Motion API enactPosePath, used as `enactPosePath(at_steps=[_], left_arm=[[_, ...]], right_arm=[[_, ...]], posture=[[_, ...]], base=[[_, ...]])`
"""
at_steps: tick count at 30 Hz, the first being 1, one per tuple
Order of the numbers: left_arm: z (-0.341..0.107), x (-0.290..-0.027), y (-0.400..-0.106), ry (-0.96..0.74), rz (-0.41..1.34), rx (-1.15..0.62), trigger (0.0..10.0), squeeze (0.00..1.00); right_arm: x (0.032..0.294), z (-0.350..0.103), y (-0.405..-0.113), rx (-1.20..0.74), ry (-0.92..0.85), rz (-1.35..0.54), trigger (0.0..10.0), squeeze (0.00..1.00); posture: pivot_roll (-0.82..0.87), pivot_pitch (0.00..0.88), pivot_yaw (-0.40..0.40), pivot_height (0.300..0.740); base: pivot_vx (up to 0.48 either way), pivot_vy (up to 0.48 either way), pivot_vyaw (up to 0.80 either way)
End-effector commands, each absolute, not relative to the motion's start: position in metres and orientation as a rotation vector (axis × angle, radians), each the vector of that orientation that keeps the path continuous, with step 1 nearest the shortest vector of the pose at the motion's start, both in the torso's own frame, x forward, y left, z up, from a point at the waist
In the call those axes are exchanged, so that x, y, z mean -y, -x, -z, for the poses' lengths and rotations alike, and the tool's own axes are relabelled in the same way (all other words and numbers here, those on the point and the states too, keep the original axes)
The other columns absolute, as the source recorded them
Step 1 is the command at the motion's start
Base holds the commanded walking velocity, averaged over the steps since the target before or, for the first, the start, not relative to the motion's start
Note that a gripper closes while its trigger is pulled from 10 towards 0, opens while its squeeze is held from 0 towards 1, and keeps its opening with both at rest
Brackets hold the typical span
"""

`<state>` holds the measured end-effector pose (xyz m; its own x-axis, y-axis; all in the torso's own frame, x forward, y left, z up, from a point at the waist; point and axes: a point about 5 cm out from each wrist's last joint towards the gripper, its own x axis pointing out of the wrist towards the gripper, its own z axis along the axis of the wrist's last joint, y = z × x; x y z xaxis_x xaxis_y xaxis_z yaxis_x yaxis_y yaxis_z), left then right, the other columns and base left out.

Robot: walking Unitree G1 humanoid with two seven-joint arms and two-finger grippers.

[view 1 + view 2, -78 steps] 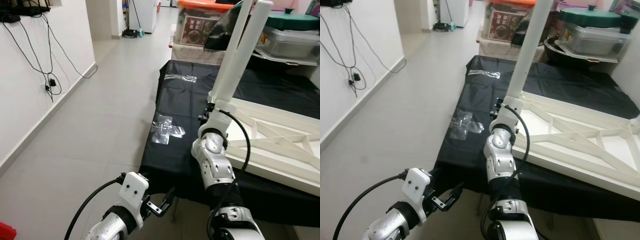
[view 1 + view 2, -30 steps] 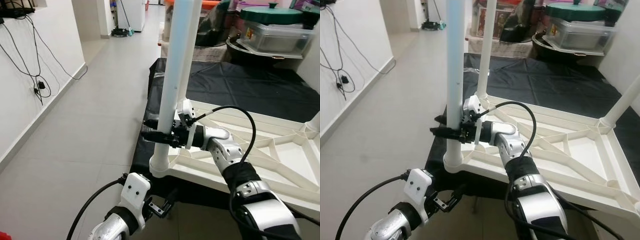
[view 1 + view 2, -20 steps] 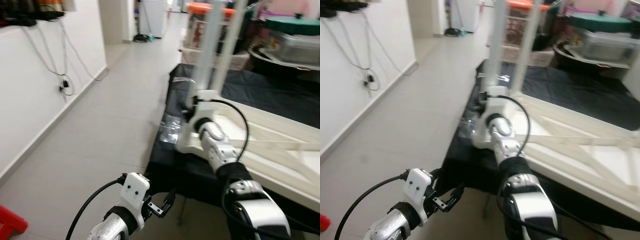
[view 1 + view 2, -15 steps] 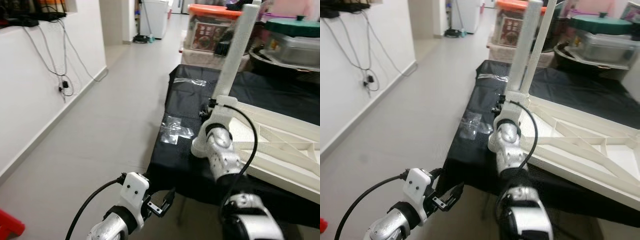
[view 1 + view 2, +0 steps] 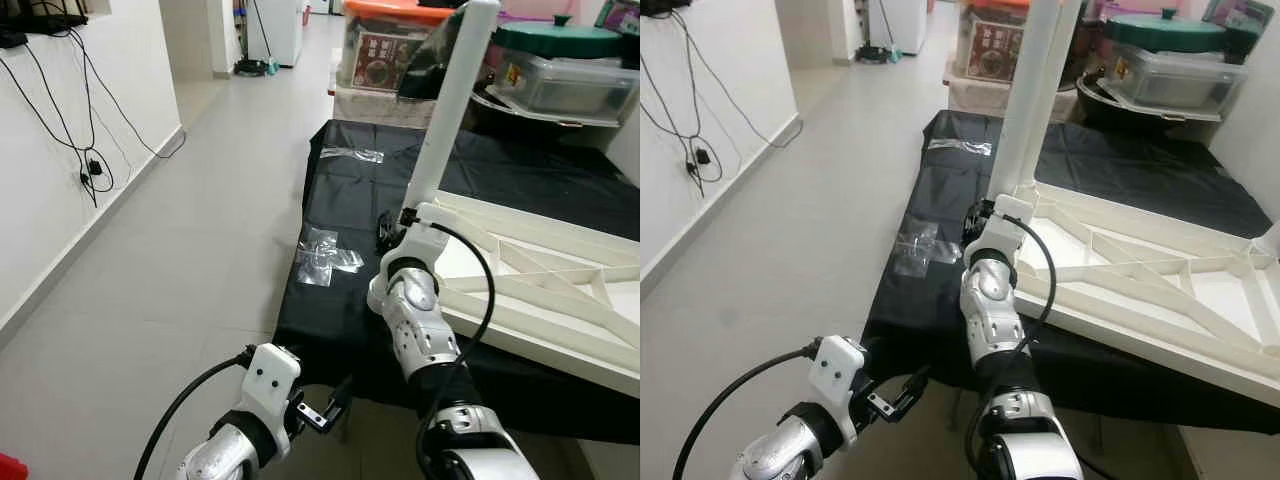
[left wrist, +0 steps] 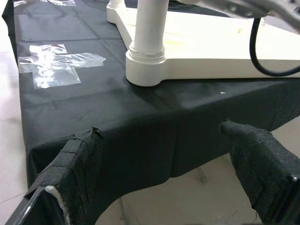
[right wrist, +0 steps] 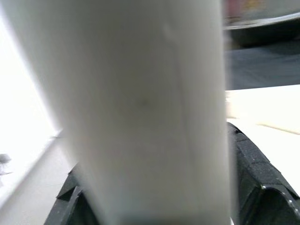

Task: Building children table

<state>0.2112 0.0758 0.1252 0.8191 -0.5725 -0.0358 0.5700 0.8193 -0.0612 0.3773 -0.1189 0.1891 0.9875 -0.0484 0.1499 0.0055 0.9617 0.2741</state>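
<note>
A white children's table (image 5: 545,275) lies upside down on a black-covered surface (image 5: 350,200). One white leg (image 5: 445,120) stands upright from its near-left corner socket (image 6: 146,65). My right gripper (image 5: 388,228) is open around that leg well above the socket. In the right wrist view the leg (image 7: 150,108) sits between the black fingers (image 7: 255,180). A second leg (image 5: 1055,60) rises right behind the first. My left gripper (image 5: 895,395) is open and holding nothing, higher than the surface's near edge. Its fingers (image 6: 260,161) frame the cloth's corner.
Clear tape patches (image 5: 325,255) stick to the black cloth. Storage boxes (image 5: 390,45) and a green-lidded container (image 5: 560,45) crowd the far end. A white wall with hanging cables (image 5: 70,120) runs along my left. Grey tiled floor (image 5: 180,250) lies between wall and surface.
The head camera has swung, so the whole scene shifts. My right gripper stays around the leg, still well above the socket and seen from behind. The left arm has not moved.
</note>
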Motion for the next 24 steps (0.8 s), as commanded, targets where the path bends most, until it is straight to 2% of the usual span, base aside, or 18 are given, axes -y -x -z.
enactPosePath(at_steps=[1,4,5,6,9,12,15,21,22,24], left_arm=[[-0.122,-0.075,-0.21,0.046,0.61,-0.064,10.0,0.0],[-0.122,-0.075,-0.21,0.046,0.613,-0.065,10.0,0.0],[-0.122,-0.075,-0.21,0.047,0.614,-0.065,10.0,0.0],[-0.122,-0.075,-0.21,0.047,0.614,-0.065,10.0,0.0],[-0.121,-0.075,-0.21,0.047,0.617,-0.065,10.0,0.0],[-0.122,-0.076,-0.21,0.046,0.616,-0.064,10.0,0.0],[-0.122,-0.076,-0.21,0.046,0.613,-0.063,10.0,0.0],[-0.122,-0.076,-0.209,0.046,0.609,-0.063,10.0,0.0],[-0.123,-0.076,-0.209,0.045,0.608,-0.063,10.0,0.0],[-0.123,-0.076,-0.209,0.046,0.607,-0.063,10.0,0.0]], right_arm=[[0.109,-0.195,-0.378,0.162,-0.307,-0.182,10.0,0.0],[0.099,-0.196,-0.368,0.134,-0.291,-0.604,10.0,0.0],[0.1,-0.195,-0.366,0.119,-0.287,-0.681,10.0,0.0],[0.1,-0.195,-0.366,0.119,-0.287,-0.681,10.0,0.0],[0.109,-0.199,-0.359,0.067,-0.237,-0.989,10.0,0.0],[0.11,-0.202,-0.359,0.049,-0.218,-1.089,10.0,0.0],[0.104,-0.205,-0.355,0.001,-0.171,-1.304,10.0,0.0],[0.097,-0.204,-0.356,-0.059,-0.117,-1.458,10.0,0.0],[0.095,-0.203,-0.355,-0.074,-0.11,-1.481,0.0,0.0],[0.092,-0.202,-0.354,-0.077,-0.088,-1.491,0.0,0.0]], posture=[[0.13,0.076,-0.067,0.74],[0.13,0.074,-0.067,0.74],[0.13,0.074,-0.067,0.74],[0.13,0.074,-0.067,0.74],[0.13,0.072,-0.066,0.74],[0.13,0.074,-0.066,0.74],[0.14,0.075,-0.069,0.74],[0.15,0.078,-0.073,0.74],[0.15,0.079,-0.074,0.74],[0.15,0.08,-0.075,0.74]], base=[[0.0,0.0,0.0],[0.0,0.0,0.0],[0.0,0.0,0.0],[0.0,0.0,0.0],[0.0,0.0,0.0],[0.0,0.0,0.0],[0.0,0.0,0.0],[0.0,0.0,0.0],[0.0,0.0,0.0],[0.0,0.0,0.0]])
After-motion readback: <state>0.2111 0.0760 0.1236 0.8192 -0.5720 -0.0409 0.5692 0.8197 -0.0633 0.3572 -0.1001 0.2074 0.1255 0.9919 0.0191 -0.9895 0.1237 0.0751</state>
